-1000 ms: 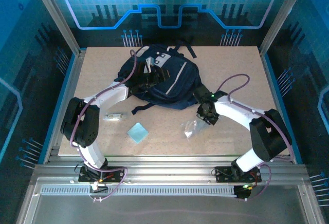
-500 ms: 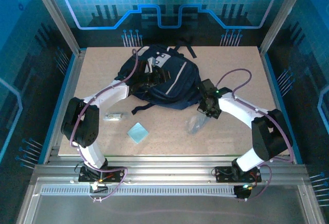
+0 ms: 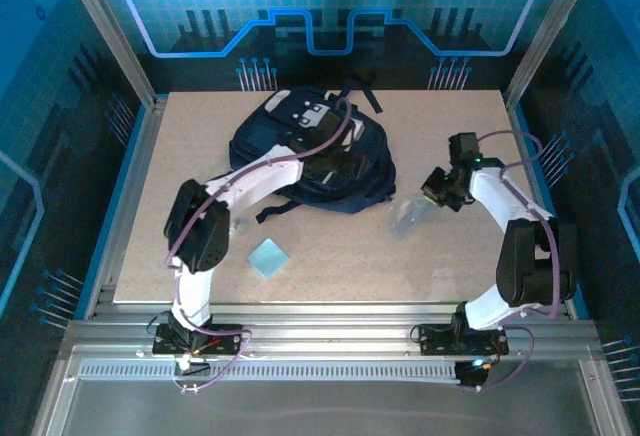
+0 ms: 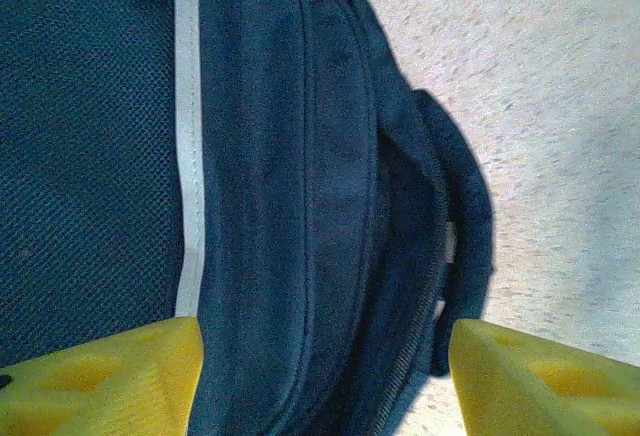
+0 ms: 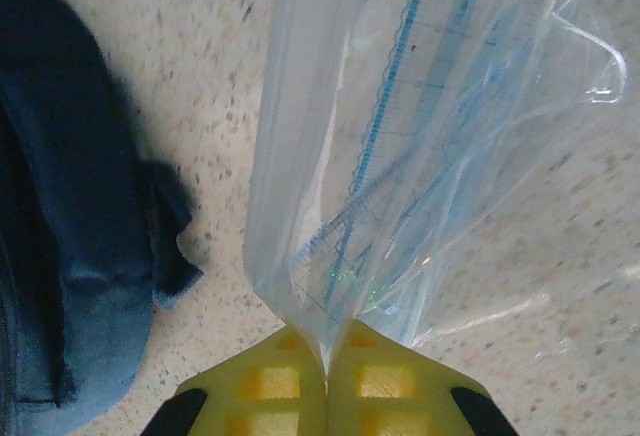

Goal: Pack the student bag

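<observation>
The student bag (image 3: 300, 126), dark navy with light grey stripes, lies at the back middle of the table. My left gripper (image 3: 343, 159) hovers over its right side, open. In the left wrist view the two yellow fingers (image 4: 100, 381) stand wide apart with the student bag's (image 4: 290, 186) zippered edge between them, and my left gripper (image 4: 325, 386) holds nothing. My right gripper (image 3: 437, 194) is to the right of the bag, shut on a clear plastic pouch (image 3: 408, 218). In the right wrist view my right gripper (image 5: 327, 356) pinches the pouch (image 5: 400, 146), which holds rulers, at one corner.
A light blue square pad (image 3: 268, 257) lies near the front, left of centre. A small clear item (image 3: 237, 224) sits by the left forearm. Black straps (image 3: 362, 96) trail behind the bag. Bare tabletop (image 3: 460, 266) spreads along the front right.
My right gripper has carried the plastic pouch up off the table and to the right and back. My left arm has swung right across the bag, its elbow moving inward.
</observation>
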